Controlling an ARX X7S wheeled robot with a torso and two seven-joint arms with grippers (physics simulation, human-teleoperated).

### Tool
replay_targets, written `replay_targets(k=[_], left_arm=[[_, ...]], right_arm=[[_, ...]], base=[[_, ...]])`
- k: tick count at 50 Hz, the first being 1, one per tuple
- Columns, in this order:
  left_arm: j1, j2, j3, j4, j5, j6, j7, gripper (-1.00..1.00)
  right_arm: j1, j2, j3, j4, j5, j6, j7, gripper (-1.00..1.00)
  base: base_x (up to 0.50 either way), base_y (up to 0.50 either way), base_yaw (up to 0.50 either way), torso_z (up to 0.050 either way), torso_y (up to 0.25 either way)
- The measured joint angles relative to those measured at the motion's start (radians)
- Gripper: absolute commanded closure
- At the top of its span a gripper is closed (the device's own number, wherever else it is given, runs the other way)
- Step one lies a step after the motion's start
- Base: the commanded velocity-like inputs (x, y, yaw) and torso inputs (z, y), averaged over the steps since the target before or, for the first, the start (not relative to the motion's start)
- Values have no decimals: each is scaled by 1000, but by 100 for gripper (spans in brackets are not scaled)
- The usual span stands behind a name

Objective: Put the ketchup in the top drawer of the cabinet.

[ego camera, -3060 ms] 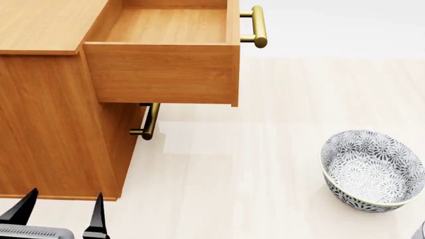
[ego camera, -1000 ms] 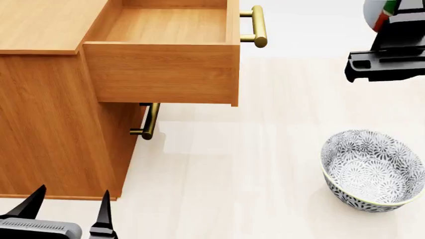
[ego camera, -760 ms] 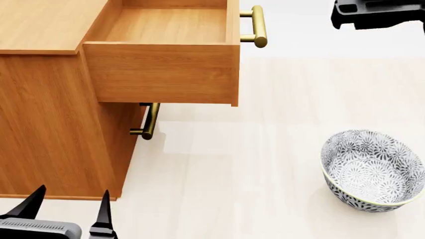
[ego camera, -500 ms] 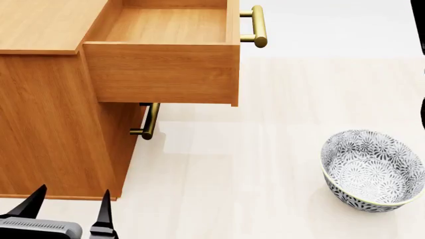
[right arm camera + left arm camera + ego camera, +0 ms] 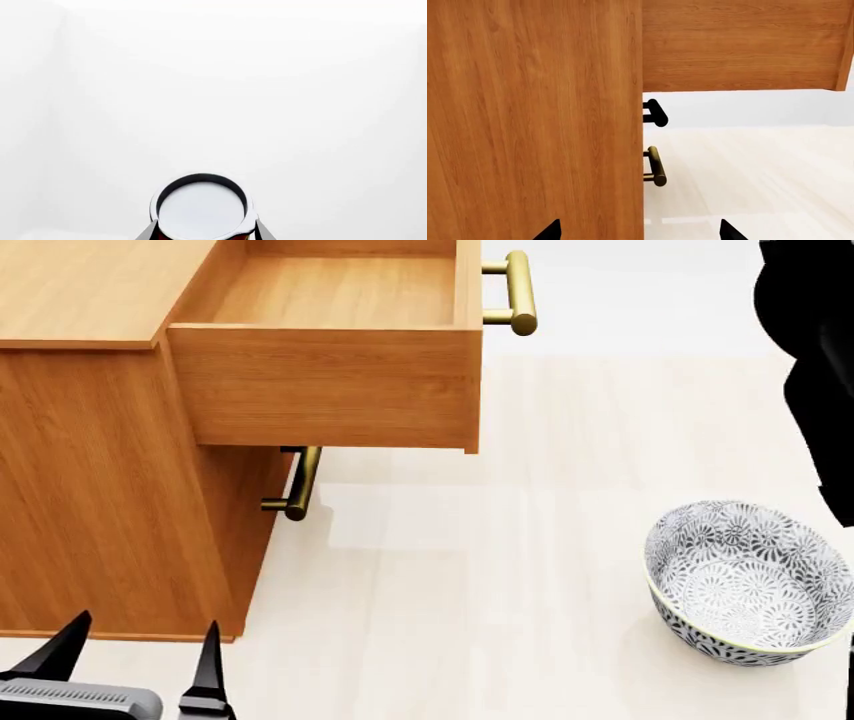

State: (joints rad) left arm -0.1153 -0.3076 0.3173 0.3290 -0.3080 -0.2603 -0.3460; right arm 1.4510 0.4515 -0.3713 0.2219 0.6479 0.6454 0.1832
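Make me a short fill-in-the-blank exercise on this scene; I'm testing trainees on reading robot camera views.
1. The top drawer of the cabinet stands pulled ____.
2. The right gripper holds the ____ between its fingers, seen lid-on in the right wrist view.
3. On the floor at the robot's right stands a patterned ____.
4. The left gripper, low beside the cabinet, holds ____.

Missing words: open; ketchup; bowl; nothing

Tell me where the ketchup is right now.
Only the right wrist view shows the ketchup, lid toward the camera, held between the right gripper fingers; behind it only blank white.
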Motion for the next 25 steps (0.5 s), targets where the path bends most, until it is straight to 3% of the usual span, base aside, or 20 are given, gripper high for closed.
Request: replay_targets(k=[25], left_arm=[[-7,-4,7,-1,-5,-3,-9,-100]], right_arm=[[295,-239,-112,710,-145,-255,-209,100]], base=[[0,0,0,0,0]])
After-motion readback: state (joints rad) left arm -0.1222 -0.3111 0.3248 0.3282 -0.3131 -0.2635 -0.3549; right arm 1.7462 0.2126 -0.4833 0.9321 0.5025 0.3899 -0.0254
